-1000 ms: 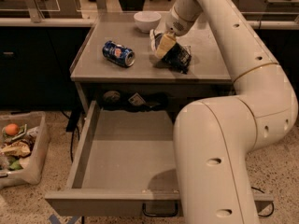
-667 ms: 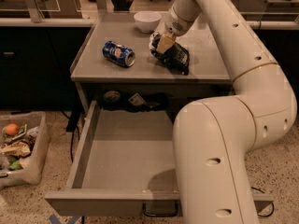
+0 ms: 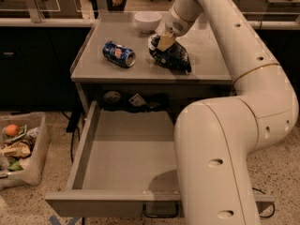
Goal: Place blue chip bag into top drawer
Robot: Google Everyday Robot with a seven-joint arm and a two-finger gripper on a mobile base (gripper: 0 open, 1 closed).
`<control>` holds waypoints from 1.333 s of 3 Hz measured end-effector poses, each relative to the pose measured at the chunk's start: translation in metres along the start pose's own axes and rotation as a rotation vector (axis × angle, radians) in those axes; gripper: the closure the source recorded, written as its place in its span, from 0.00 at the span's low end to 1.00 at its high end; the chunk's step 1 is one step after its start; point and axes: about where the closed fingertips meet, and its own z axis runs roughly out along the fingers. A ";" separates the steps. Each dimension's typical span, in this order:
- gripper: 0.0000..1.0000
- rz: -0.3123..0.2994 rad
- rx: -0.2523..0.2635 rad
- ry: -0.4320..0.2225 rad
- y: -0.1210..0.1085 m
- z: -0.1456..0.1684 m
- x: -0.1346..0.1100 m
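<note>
The blue chip bag (image 3: pixel 172 57) is a crumpled dark blue foil bag lying on the grey countertop (image 3: pixel 93 60), right of centre. My gripper (image 3: pixel 163 42) is down on the bag's left end, its tan fingertips touching the foil. The top drawer (image 3: pixel 126 158) is pulled out wide below the counter, grey and shallow, with a small loop handle (image 3: pixel 159 213) at its front. My white arm (image 3: pixel 225 139) covers the drawer's right side.
A blue soda can (image 3: pixel 119 54) lies on its side left of the bag. A white bowl (image 3: pixel 147 20) stands at the back of the counter. Dark items (image 3: pixel 136 100) sit at the drawer's back. A clear bin (image 3: pixel 18 146) of scraps stands on the floor, left.
My gripper has shifted slightly at the bag's left end. The bag, can and drawer have not moved.
</note>
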 end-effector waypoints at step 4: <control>1.00 -0.085 -0.022 -0.293 0.071 -0.152 -0.029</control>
